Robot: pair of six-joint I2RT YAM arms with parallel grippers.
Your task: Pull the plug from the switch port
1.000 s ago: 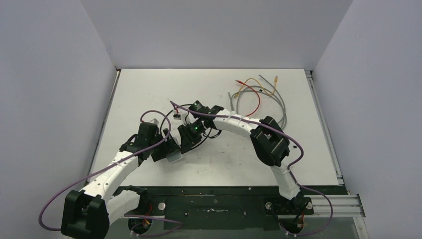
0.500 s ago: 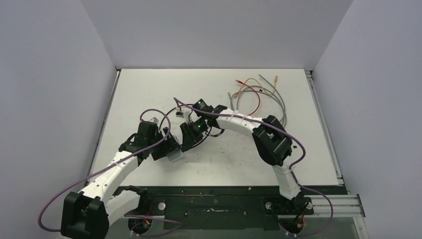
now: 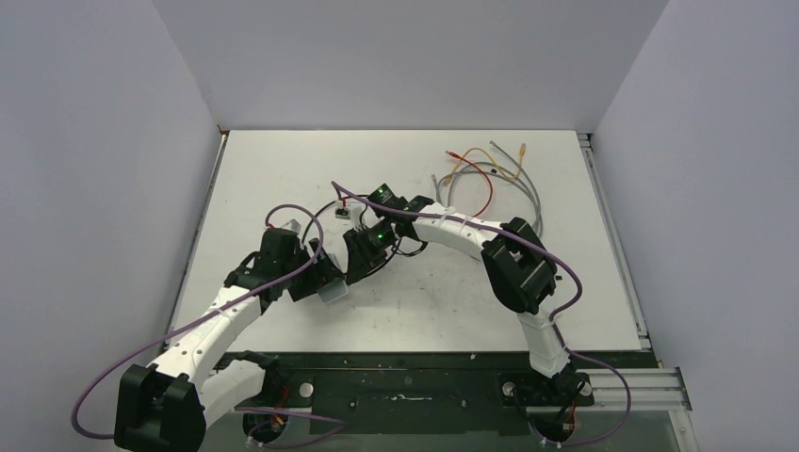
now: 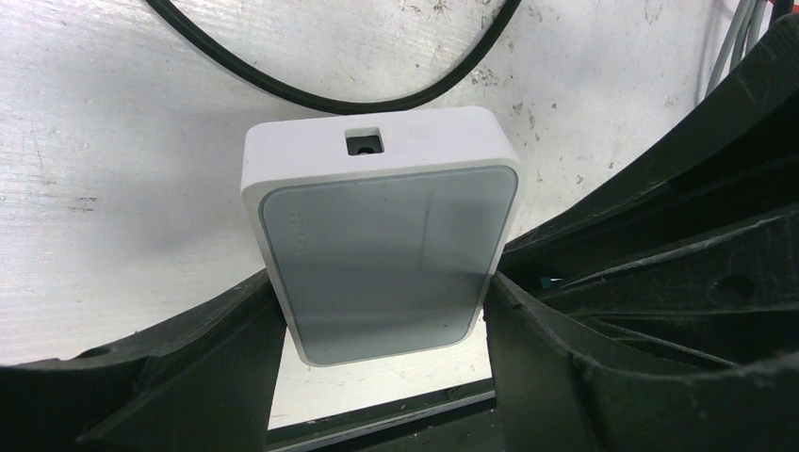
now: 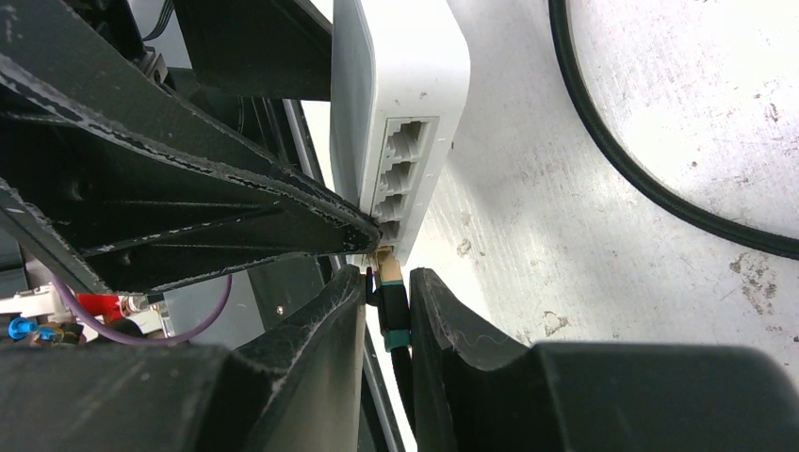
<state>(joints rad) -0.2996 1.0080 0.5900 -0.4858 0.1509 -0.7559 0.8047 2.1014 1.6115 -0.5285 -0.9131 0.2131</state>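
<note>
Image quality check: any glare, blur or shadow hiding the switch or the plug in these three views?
Top external: even light, sharp, but the switch is tiny and half hidden under the left gripper. Left wrist: switch crisp, mild sheen on its grey face, no glare. Right wrist: ports sharp, the plug sits shadowed between dark fingers; table at right is bright, slightly washed.

There was one switch, showing at least four sockets, and one plug. Two arms, left and right, stood near. One black cable looped by the switch. Far right lay one tangle of loose cables in grey, orange and red, their number unclear.
</note>
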